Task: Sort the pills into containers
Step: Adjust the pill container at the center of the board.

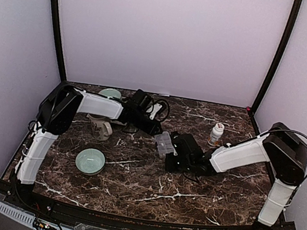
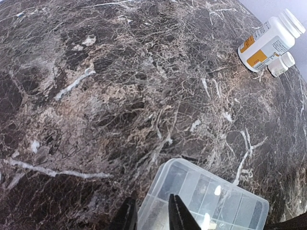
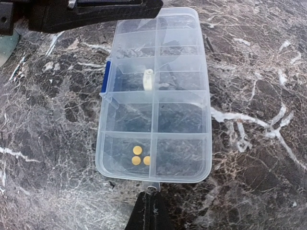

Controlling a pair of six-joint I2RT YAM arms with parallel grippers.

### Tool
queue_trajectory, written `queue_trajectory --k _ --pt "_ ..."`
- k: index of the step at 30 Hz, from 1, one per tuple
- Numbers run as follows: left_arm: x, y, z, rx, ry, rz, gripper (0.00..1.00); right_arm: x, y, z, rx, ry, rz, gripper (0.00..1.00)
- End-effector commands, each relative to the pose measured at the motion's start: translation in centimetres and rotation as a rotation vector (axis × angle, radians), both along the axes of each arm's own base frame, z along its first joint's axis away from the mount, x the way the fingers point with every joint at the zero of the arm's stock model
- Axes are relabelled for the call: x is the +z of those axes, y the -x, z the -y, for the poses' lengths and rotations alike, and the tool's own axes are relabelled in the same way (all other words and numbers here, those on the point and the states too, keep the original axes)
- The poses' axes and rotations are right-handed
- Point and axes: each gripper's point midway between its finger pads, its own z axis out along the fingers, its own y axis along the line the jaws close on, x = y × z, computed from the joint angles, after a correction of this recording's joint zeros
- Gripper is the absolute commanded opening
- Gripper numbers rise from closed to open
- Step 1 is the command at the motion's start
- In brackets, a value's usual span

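Clear organiser box (image 3: 181, 115), 3 yellow pills (image 3: 137, 150)

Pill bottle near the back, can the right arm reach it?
Probably yes. The pill bottle stands beside the right arm with nothing between them. Its tool is shut by the box and must open first.

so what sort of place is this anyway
Probably a robot test booth: plain pale walls and black posts enclose a marble-patterned table, left arm and right arm bolted at its near edge, a pill box between them.

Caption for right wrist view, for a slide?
Clear pill organiser: three yellow pills near-left, white pill mid-box, right tool shut at near edge.
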Motion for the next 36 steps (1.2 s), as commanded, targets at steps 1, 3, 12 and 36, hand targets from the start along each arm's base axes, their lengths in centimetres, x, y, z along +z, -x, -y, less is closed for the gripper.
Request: queue_trajectory --k 1,3,12,36 --pt "-0.4 0.9 0.0 -0.03 -0.03 -0.031 0.23 -1.8 -0.8 1.7 -0.053 0.036 -0.032 0.0" --pt "-0.6 1.3 0.0 -0.035 -0.042 -0.035 0.22 -1.7 -1.2 2.2 -0.066 0.036 -0.028 0.0" --pt "-0.4 2.5 0.2 -0.033 -0.046 -0.038 0.22 -1.7 -3.6 3.7 -0.103 0.043 -0.015 0.0" --pt "1.2 6.5 0.6 -0.029 -0.057 -0.018 0.21 -2.4 -9.5 5.6 -0.163 0.064 -0.013 0.0"
